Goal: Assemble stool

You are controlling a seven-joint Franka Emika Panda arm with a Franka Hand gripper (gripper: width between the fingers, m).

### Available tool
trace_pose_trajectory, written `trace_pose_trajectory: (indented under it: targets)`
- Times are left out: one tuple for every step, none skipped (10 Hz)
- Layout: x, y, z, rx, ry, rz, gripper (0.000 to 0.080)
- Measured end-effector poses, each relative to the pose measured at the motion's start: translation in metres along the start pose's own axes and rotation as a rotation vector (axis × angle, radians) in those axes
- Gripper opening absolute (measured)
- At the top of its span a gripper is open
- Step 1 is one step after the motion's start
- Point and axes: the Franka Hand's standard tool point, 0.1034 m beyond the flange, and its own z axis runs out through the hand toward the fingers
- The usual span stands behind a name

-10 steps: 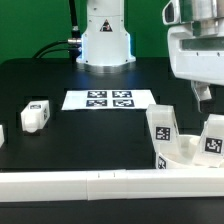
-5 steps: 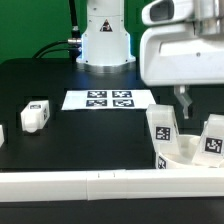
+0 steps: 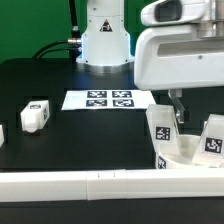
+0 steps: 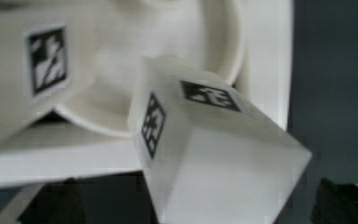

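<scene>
Resting on the black table (image 3: 60,78) (green wall (image 3: 30,25) behind): marker board (image 3: 108,100), stool leg (image 3: 35,116).

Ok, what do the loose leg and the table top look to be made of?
Loose leg: looks like white plastic, matte, smooth-faced and opaque, with a printed black-and-white tag on it. Table: black and matte, hardly any glare; could be cloth or a coated board, I cannot tell which.

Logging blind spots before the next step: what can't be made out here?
Seat: exterior view, cut by the right edge, partly screened by upright legs.
Far-left leg: exterior view, cut by the left edge.
Tool: exterior view, partly cut by the right edge; wrist view, only dark blurred tips, apart.
</scene>
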Motion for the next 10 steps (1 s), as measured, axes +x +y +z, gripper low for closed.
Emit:
trace_pose_trajectory:
  targets:
    - [0.000,0.003,-0.002,0.013,-0.032,-0.200,0.0648]
    - [-0.001,0.003,-0.001,0.012,-0.044,-0.296,0.0648]
    - [-0.001,0.005,-0.001,0.003,-0.045,-0.356,0.0648]
    - [0.000,0.009,-0.001,-0.004,-0.048,-0.414,0.0648]
    - [0.000,0.011,-0.001,-0.010,-0.050,-0.465,0.0648]
    - [-0.001,0.012,0.000,-0.024,-0.068,-0.599,0.0648]
    - [-0.002,0.005,0.004,-0.031,-0.123,-0.807,0.0648]
    - [-0.002,0.004,0.009,-0.025,-0.153,-0.909,0.0648]
    - [-0.002,0.006,0.015,-0.032,-0.173,-0.980,0.0648]
    - [-0.003,0.004,0.019,-0.035,-0.180,-1.001,0.0648]
